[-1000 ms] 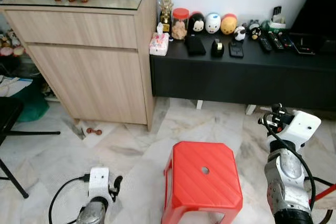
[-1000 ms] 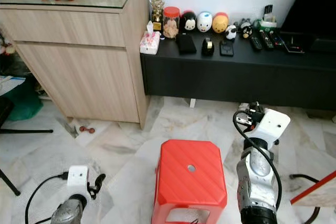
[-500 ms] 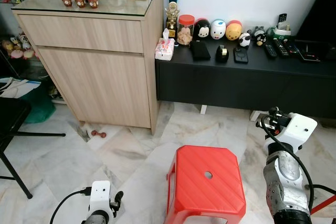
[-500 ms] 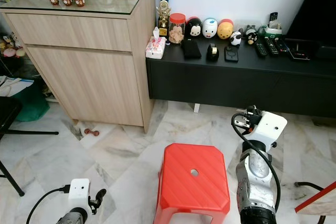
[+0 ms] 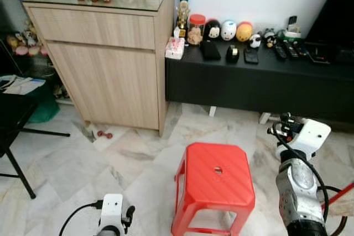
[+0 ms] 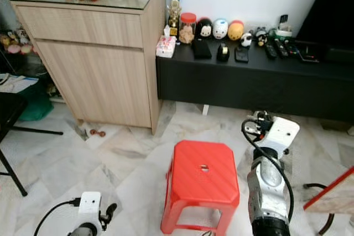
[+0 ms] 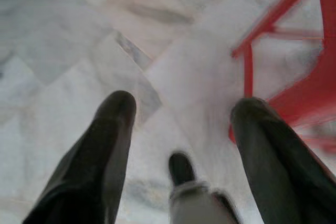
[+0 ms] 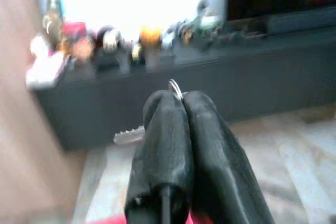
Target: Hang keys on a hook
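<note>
Marble floor (image 5: 83,164), red stool (image 5: 215,183), right gripper (image 8: 181,100) pinching keys (image 8: 128,136)

Glossy red plastic stool (image 5: 217,178) on polished marble floor (image 5: 72,161); pale wood-grain cabinet (image 5: 108,59), glass-topped.

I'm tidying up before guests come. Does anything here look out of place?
A small red object lies loose on the marble floor by the foot of the wooden cabinet; what it is cannot be made out. A red stool stands mid-floor. The items on the black console stand orderly.
</note>
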